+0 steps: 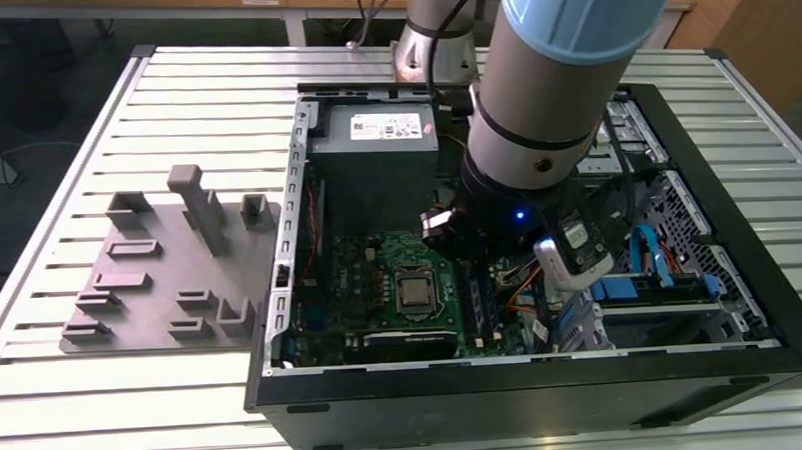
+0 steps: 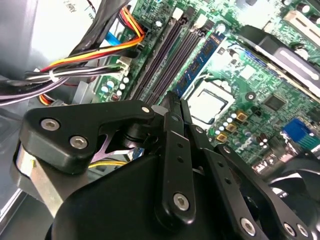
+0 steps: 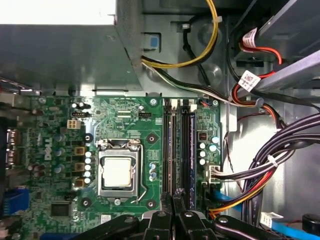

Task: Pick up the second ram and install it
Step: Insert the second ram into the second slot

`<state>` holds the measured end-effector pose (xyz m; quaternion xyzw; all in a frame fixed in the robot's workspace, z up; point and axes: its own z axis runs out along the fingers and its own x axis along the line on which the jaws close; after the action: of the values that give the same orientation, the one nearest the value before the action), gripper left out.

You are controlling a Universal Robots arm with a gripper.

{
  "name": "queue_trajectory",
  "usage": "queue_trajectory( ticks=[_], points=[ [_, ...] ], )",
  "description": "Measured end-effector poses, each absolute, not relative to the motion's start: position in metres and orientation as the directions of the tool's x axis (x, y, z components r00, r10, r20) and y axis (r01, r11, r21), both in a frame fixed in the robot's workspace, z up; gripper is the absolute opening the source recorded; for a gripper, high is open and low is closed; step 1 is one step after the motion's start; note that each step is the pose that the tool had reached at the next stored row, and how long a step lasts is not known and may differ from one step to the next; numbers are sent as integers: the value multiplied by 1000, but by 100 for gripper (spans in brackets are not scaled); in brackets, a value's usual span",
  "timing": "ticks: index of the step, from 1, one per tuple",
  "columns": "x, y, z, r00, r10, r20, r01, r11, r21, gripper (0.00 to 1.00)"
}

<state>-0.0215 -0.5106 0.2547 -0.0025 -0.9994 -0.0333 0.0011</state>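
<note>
Shut gripper [image 2: 172, 100] over memory slots [image 3: 181, 150]

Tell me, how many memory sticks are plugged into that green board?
1: a bluish memory stick stands in the slot nearest the CPU socket. The gripper may hide another.

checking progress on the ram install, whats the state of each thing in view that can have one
gripper: fingers closed together, low over the memory slots
second ram: standing in a slot beside the CPU socket, apart from the fingers
CPU socket: chip in place, no cooler on it
computer case: side open, lying on the table
</note>
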Motion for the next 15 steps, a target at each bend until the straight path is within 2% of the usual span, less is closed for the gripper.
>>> queue_trajectory(
  ticks=[15],
  points=[
    [-16,-510,240,-1000,5,6,5,998,66,13]
  ],
)
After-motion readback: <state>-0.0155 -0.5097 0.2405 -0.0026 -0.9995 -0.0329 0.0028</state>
